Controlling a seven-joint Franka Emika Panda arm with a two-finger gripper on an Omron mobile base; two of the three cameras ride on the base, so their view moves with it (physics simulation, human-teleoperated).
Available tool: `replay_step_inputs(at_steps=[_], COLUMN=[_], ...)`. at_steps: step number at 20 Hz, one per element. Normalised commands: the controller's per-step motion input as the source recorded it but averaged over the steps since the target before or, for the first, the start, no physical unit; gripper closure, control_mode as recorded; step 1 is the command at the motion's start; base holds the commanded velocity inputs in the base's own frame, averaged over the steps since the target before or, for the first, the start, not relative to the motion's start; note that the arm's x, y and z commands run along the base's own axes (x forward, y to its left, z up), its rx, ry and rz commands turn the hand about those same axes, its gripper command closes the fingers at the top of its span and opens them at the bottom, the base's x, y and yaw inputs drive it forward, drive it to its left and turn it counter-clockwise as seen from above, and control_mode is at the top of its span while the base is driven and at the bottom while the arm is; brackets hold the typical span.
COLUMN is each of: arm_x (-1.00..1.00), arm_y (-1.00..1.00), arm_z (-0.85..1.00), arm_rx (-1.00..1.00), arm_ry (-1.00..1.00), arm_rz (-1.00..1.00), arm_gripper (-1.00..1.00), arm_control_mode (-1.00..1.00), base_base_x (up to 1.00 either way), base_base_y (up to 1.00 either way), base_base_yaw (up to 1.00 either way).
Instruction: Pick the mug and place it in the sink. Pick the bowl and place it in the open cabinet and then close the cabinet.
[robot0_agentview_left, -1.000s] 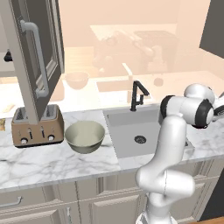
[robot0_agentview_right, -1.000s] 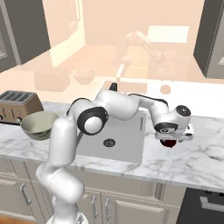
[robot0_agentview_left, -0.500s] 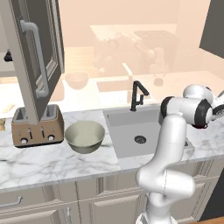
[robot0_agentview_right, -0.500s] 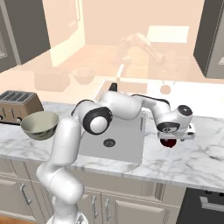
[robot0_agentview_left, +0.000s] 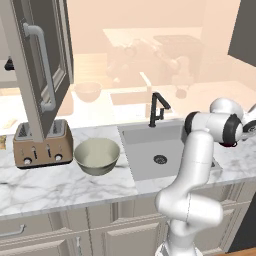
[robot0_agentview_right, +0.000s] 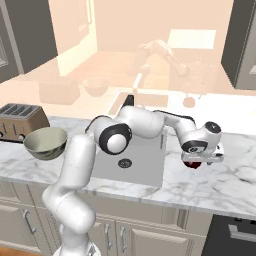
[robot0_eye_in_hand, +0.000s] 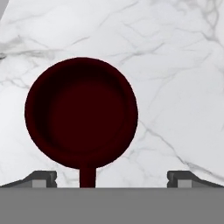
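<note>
Hovering over the mug (robot0_eye_in_hand: 81, 113), the gripper (robot0_eye_in_hand: 111, 177) looks straight down into its dark red bowl, fingers spread as wide as they go w/ nothing between them. Mug sits upright on the marble counter (robot0_eye_in_hand: 183, 87), right of the sink (robot0_agentview_right: 131, 162), just past the basin's edge; in the right base view the mug (robot0_agentview_right: 190, 163) peeks out dark red under the gripper (robot0_agentview_right: 202, 156). Its handle points toward the bottom of the hand view, btw the two fingertips (robot0_eye_in_hand: 43, 177) but nearer the left one, so the cup is a bit off-centre, leaning to the left tip. Step in hand, as I judge it: the grasp on the mug, first part of the task, nothing moved yet. To do it well, prob. best to drop straight down w/o tilting, line one finger inside the rim and one outside, or straddle the handle, then close slowly so the cup doesn't skid on the smooth stone. Lift clear of the counter edge before swinging left over the basin. Bowl (robot0_agentview_left: 97, 155) waits on the counter beside the toaster (robot0_agentview_left: 40, 144), left of the sink, and the cabinet (robot0_agentview_left: 37, 65) door stands open above it; both come later.
</note>
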Motion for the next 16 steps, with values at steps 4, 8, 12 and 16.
replay_step_inputs(at_steps=[4, 8, 12, 16], arm_x=[0.00, 0.01, 0.09, 0.04], arm_y=[0.00, 0.00, 0.00, 0.01], arm_z=[-0.11, -0.03, -0.04, -0.09], arm_rx=[0.00, 0.00, 0.00, 0.00], arm_ry=[0.06, 0.04, 0.02, 0.01], arm_rz=[0.00, 0.00, 0.00, 0.00], arm_gripper=[-1.00, -1.00, -1.00, -1.00], arm_control_mode=[-1.00, -1.00, -1.00, -1.00], base_base_x=[0.00, 0.00, 0.00, 0.00], base_base_y=[0.00, 0.00, 0.00, 0.00], base_base_yaw=[0.00, 0.00, 0.00, 0.00])
